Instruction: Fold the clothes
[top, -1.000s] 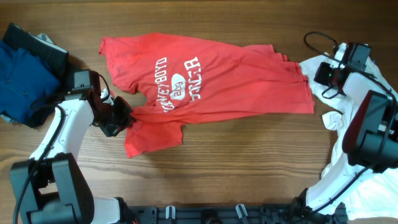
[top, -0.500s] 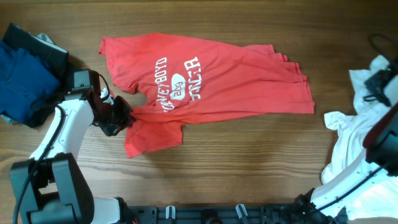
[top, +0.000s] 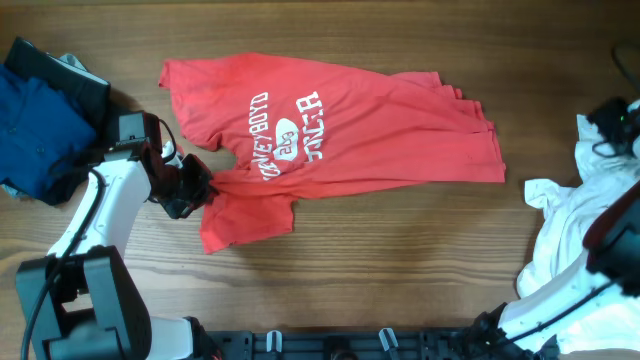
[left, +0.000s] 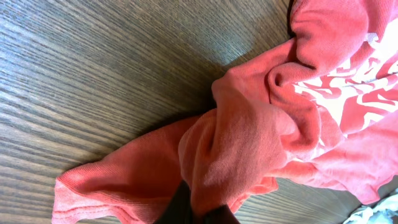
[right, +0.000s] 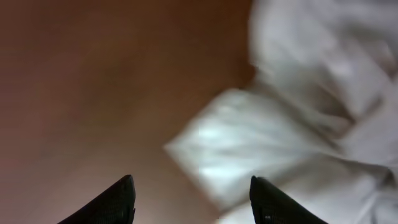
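Note:
The clothes, a red T-shirt (top: 370, 130) with white lettering, lie spread across the middle of the table, lettering sideways. My left gripper (top: 197, 190) is shut on a bunched fold of the shirt by its lower-left sleeve. In the left wrist view the red cloth (left: 249, 137) wraps over the dark fingertips of the left gripper (left: 202, 211) and hides most of them. My right gripper (top: 612, 118) is at the far right edge, away from the shirt. In the right wrist view, which is blurred, the right gripper (right: 193, 180) is open with nothing between its fingers.
A heap of white cloth (top: 570, 230) lies at the right edge, and shows as white cloth (right: 261, 137) below my right gripper. A dark blue garment (top: 35, 130) lies at the far left. Bare wooden table (top: 400, 260) runs along the front.
My right gripper has pulled away to the right from the shirt's right hem, out to the table's edge, and has opened. The left gripper and the shirt have not moved.

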